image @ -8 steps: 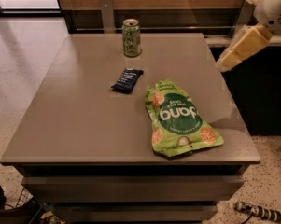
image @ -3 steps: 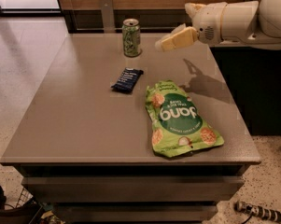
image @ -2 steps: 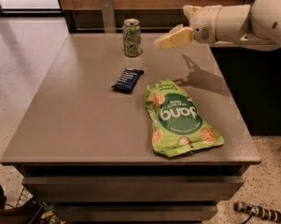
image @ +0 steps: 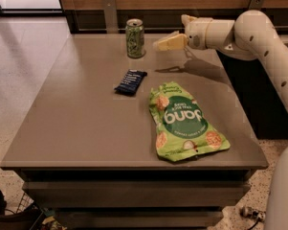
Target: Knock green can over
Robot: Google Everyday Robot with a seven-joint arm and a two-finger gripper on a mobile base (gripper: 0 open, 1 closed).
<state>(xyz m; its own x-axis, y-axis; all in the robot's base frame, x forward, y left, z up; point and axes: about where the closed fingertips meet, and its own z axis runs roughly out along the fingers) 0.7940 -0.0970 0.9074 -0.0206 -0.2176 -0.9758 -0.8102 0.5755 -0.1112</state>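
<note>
The green can (image: pixel 135 38) stands upright near the far edge of the grey table (image: pixel 76 119), left of centre. It is pale green with a silver top. My gripper (image: pixel 159 45) reaches in from the right on a white arm (image: pixel 244 32). It hangs above the table's far side, a short way to the right of the can and apart from it, pointing at it.
A dark blue snack bar (image: pixel 131 82) lies in front of the can. A large bright green snack bag (image: pixel 185 122) lies flat at the front right. A wooden wall with metal brackets runs behind the table. Tiled floor lies to the left.
My gripper has moved left across the table's far side, from well off to the right to close beside the can. The can still stands upright.
</note>
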